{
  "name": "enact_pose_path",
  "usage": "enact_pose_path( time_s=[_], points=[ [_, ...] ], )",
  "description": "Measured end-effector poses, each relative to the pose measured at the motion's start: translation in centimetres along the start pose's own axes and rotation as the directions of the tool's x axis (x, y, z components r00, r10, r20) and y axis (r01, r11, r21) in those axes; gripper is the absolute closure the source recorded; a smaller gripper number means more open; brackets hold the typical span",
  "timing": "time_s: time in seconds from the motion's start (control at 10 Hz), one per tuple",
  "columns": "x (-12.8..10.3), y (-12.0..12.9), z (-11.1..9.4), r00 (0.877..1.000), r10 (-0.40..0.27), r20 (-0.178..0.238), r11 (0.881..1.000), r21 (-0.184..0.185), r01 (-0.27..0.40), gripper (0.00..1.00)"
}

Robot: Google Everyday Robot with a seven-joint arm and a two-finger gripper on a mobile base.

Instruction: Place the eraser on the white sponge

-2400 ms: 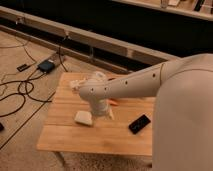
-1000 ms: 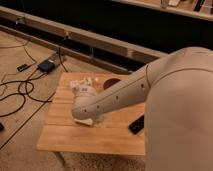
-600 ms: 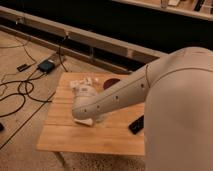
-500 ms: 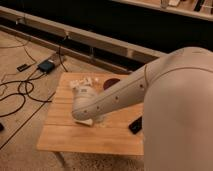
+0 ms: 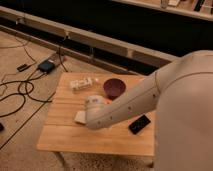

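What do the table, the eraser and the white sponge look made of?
Table: wood, pale planks with seams, matte. Eraser: flat black block, perhaps rubber or plastic. White sponge: plain matte white, likely foam, partly hidden by the gripper at table centre.

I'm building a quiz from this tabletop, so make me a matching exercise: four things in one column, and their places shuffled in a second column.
1. eraser
2. sponge
3. bowl
4. pincer

A. middle of the table, towards the back
B. at the end of the arm, next to the sponge
C. front right of the table
D. left of the arm, partly hidden by it

Pairs: 1-C, 2-D, 3-A, 4-B
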Motion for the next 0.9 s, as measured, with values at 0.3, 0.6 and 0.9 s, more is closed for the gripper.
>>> enact_pose_path(
  time_s=[0.3, 0.6, 0.9],
  points=[
    [3.3, 1.5, 0.9, 0.994, -0.052, 0.094, 0.997, -0.046, 0.056, 0.35],
    [7.5, 1.5, 3.0, 0.987, -0.107, 0.119, 0.990, -0.083, 0.117, 0.35],
    [9.8, 0.1, 4.6, 0.980, -0.161, 0.114, 0.981, -0.088, 0.171, 0.35]
  ],
)
